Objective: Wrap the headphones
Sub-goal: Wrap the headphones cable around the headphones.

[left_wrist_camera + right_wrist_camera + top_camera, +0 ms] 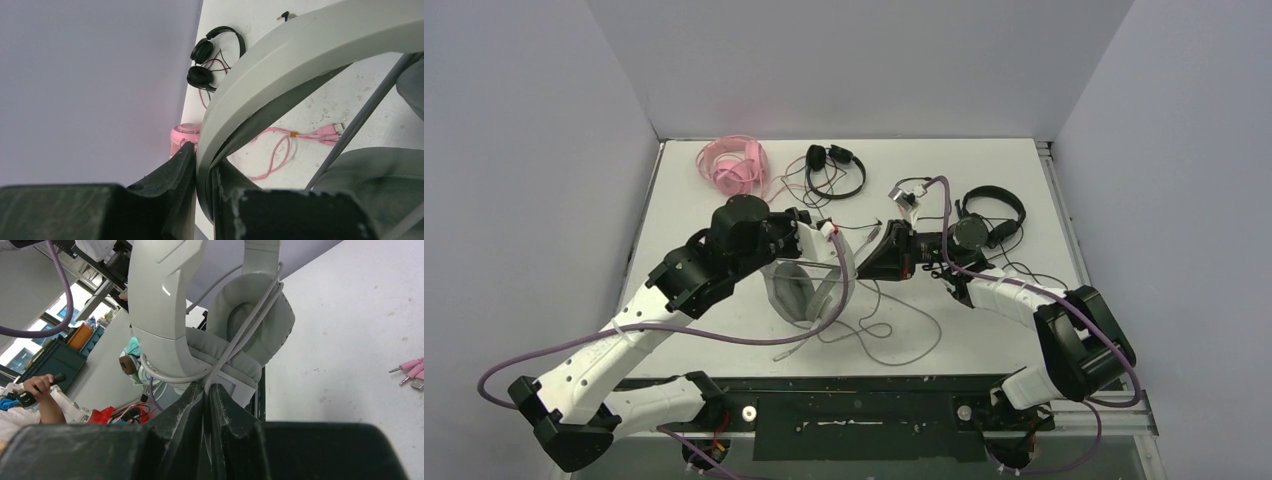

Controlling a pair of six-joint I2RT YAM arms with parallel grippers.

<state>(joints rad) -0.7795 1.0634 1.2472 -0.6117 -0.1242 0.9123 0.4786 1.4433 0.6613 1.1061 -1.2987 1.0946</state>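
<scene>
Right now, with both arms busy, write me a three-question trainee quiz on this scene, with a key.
1. True or false: the left gripper is clamped on the headband of the white headset.
2. Pick one: the right gripper pinches (A) a pink cable, (B) the grey cable, (C) a plug.
3. Short answer: how many headsets lie on the table with no gripper on them?

Key
1. True.
2. B; that cable loops around the ear cup.
3. Three: the pink headset, the middle black headset and the right-hand black headset.
</scene>
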